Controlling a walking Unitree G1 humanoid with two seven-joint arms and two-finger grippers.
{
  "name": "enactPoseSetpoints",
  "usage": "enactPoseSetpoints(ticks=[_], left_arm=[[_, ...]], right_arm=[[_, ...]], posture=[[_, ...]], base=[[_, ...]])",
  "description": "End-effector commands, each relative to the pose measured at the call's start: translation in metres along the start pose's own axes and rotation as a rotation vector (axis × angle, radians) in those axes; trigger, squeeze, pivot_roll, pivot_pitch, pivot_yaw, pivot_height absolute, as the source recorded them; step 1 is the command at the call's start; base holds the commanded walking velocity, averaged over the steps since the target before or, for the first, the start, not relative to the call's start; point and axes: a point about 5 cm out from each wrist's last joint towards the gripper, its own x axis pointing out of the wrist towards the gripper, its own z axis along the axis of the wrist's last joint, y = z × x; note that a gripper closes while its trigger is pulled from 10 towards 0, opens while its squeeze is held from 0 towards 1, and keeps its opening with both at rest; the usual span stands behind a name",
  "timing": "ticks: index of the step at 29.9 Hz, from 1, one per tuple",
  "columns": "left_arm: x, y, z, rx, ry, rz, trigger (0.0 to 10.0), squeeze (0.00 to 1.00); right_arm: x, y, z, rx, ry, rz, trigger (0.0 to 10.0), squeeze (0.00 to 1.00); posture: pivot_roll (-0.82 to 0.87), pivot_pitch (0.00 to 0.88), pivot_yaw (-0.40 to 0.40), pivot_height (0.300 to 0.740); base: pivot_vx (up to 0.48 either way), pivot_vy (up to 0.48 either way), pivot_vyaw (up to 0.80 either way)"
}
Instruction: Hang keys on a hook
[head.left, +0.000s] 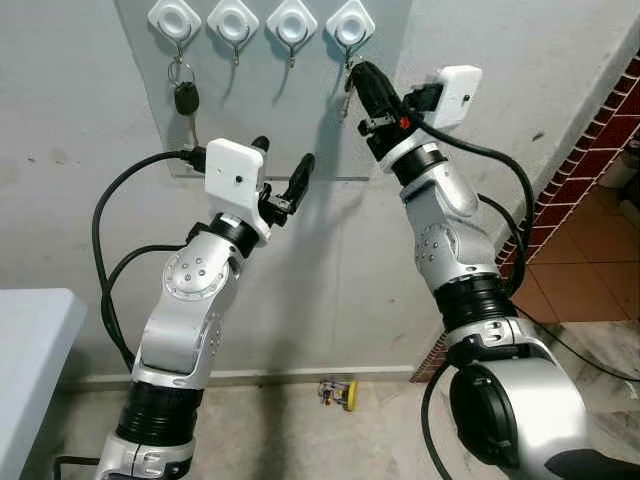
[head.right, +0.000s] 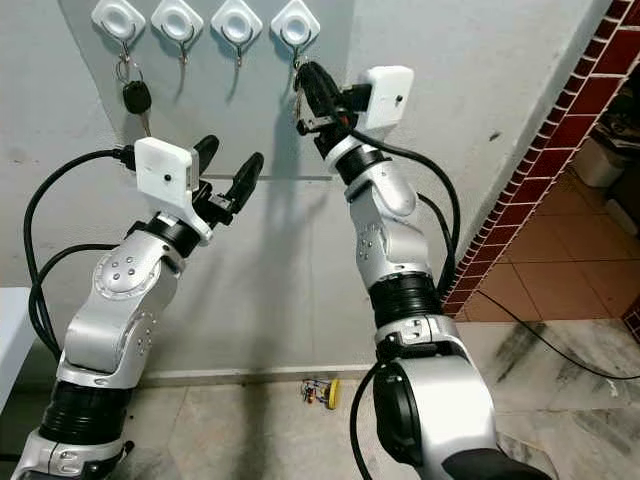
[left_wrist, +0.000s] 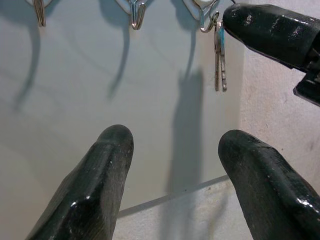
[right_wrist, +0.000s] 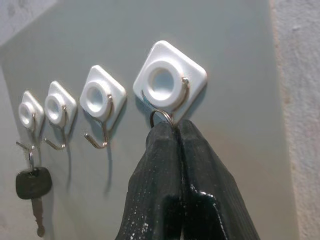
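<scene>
The right gripper (right_wrist: 172, 131), fingers pinched together on the small silver key ring (right_wrist: 161, 116), holds it at the rightmost white square wall hook (right_wrist: 169, 80) near the grey board's (head.left: 300, 120) top right corner, metal keys (left_wrist: 220, 65) dangling below. Releasing before the ring seats on the wire could drop them. The left gripper (head.left: 283, 172) hovers spread wide, empty.

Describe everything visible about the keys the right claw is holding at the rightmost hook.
The keys are two slim, silver metal keys on a small metal ring. They hang straight down against the pale grey wall panel, just below the rightmost hook, a wire hook on a white diamond-shaped base. The right claw, fingers shut, pinches the ring at the hook's wire; whether it is fully seated is unclear.
</scene>
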Motion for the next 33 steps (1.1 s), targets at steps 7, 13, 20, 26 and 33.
enactPoseSetpoints(ticks=[7, 13, 20, 26, 33], left_arm=[[0.002, -0.003, 0.007, 0.006, -0.021, -0.014, 10.0, 0.0], [0.003, -0.002, 0.007, 0.008, -0.022, -0.009, 10.0, 0.0], [0.003, -0.002, 0.007, 0.009, -0.021, -0.006, 10.0, 0.0], [0.002, -0.002, 0.007, 0.011, -0.021, -0.004, 10.0, 0.0], [0.002, -0.001, 0.007, 0.016, -0.021, 0.002, 10.0, 0.0]], right_arm=[[0.007, -0.003, 0.005, 0.154, -0.026, -0.037, 10.0, 0.0], [0.006, -0.004, -0.001, 0.322, 0.0, -0.053, 10.0, 0.0], [0.001, -0.003, -0.006, 0.368, 0.004, -0.043, 10.0, 1.0], [-0.004, -0.002, -0.008, 0.373, 0.01, -0.033, 10.0, 1.0], [-0.011, -0.004, -0.014, 0.362, 0.022, -0.051, 10.0, 1.0]], posture=[[-0.07, 0.092, -0.028, 0.74], [-0.07, 0.093, -0.028, 0.74], [-0.07, 0.094, -0.028, 0.74], [-0.07, 0.091, -0.027, 0.74], [-0.07, 0.086, -0.025, 0.74]], base=[[0.0, 0.0, 0.0], [0.0, 0.0, 0.0], [0.0, 0.0, 0.0], [0.0, 0.0, 0.0], [0.0, 0.0, 0.0]])
